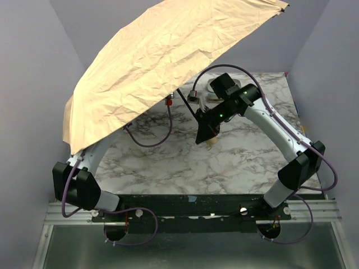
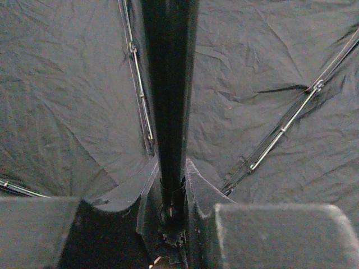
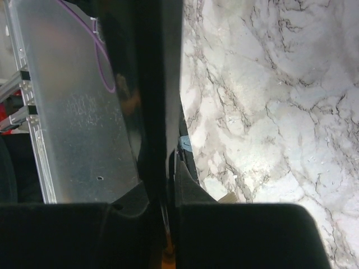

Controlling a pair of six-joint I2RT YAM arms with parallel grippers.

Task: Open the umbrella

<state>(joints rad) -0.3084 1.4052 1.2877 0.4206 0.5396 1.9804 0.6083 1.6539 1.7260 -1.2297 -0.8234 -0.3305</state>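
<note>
Right gripper [image 3: 169, 179]: jaws shut tight on the shaft [image 3: 160, 84], which runs up between its fingers [image 3: 193, 188].
Left gripper [image 2: 172, 188]: higher on the shaft, beneath the canopy; the fingers [image 2: 202, 185] stand narrow on either side of the shaft. Whether they press it cannot be told.
Handle knob [image 1: 212, 144]: beige, at the shaft's low end, just below the Right gripper.
Ribs [image 2: 283, 126]: fan outward from the shaft across the black underside; those in view look straight.
Umbrella [image 1: 162, 61]: tan canopy spread wide and tilted, up and left of the shaft, covering the Left gripper from above.
Table [image 1: 235, 162]: marble, beneath the shaft's low end.
Step in hand: judged to be seating the runner at the top of the shaft. The latch itself is not visible.
Method: anchor the low end firmly with the Right gripper. Drive the Left gripper strictly along the shaft's line, with no sideways pull, and release only once the canopy holds unaided.
Risk: an early release may let the canopy fold back, and off-axis force may bend a rib.
</note>
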